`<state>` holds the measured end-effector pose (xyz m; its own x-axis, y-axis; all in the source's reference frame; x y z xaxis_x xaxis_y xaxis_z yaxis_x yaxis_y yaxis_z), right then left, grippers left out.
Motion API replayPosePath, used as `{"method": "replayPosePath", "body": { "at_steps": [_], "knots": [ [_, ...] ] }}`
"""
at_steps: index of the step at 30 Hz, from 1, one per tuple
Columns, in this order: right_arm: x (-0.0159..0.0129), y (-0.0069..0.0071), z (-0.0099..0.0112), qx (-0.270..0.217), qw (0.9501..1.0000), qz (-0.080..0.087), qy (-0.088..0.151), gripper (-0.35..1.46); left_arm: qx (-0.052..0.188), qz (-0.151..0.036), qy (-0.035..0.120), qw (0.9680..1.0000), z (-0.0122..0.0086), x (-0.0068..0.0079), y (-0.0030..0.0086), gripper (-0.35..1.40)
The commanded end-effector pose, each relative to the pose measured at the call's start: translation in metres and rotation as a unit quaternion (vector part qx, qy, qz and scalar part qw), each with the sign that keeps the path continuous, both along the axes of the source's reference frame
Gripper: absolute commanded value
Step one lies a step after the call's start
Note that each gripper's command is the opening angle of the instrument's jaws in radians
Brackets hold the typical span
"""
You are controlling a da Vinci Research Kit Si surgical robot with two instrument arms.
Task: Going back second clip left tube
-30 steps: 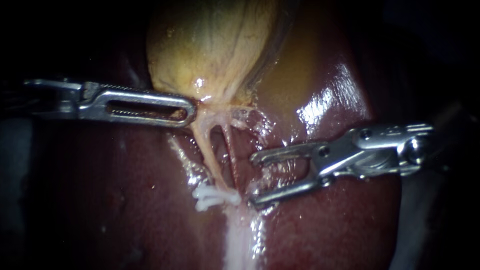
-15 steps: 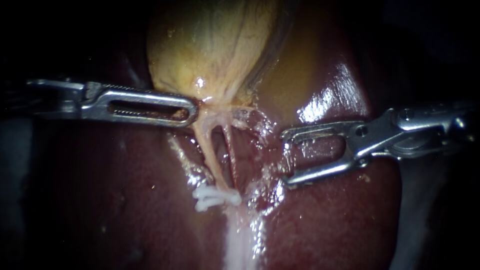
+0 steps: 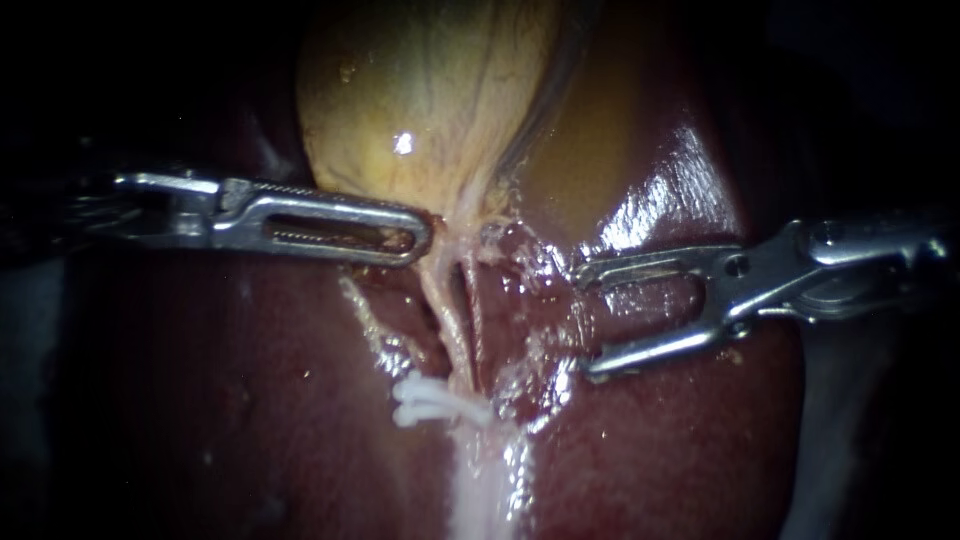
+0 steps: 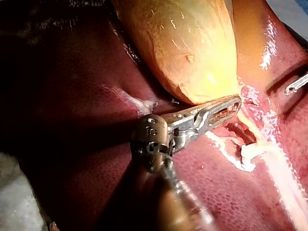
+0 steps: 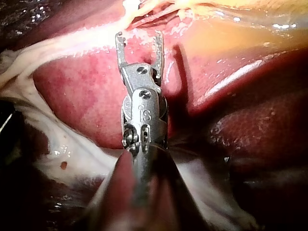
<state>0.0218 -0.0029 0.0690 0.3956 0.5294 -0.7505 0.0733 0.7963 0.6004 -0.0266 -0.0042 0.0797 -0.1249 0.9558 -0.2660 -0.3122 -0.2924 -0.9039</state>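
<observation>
Left instrument (image 3: 420, 236): jaws clenched on the gallbladder (image 3: 420, 100) neck, tissue held taut. The left tube (image 3: 443, 310) is stretched from the neck down to a white clip (image 3: 432, 400), with the right tube (image 3: 478, 325) just beside it. Right instrument (image 3: 585, 320): jaws released, nothing held, parked apart over the liver (image 3: 660, 450). From them the left tube is reached past the right tube, its long axis lying across their opening.
</observation>
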Motion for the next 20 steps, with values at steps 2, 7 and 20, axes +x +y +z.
{"method": "replayPosePath", "body": {
  "at_steps": [2, 7, 20],
  "knots": [
    [0.0, 0.0, 0.0, 0.0, 1.0, 0.0, 0.0, 0.49, 0.0, 0.001, 0.002, 1.0, 0.0002, -0.0002, -0.0002, -0.35],
    [0.0, 0.0001, 0.0, -0.002, 1.0, -0.001, 0.001, 0.49, 0.0, 0.003, 0.003, 1.0, 0.0005, -0.0004, -0.0003, -0.35],
    [-0.0001, 0.0002, -0.0003, -0.002, 1.0, 0.0, 0.002, 0.49, 0.0, 0.003, 0.002, 1.0, 0.0005, -0.0002, -0.0002, -0.35]
  ]
}}
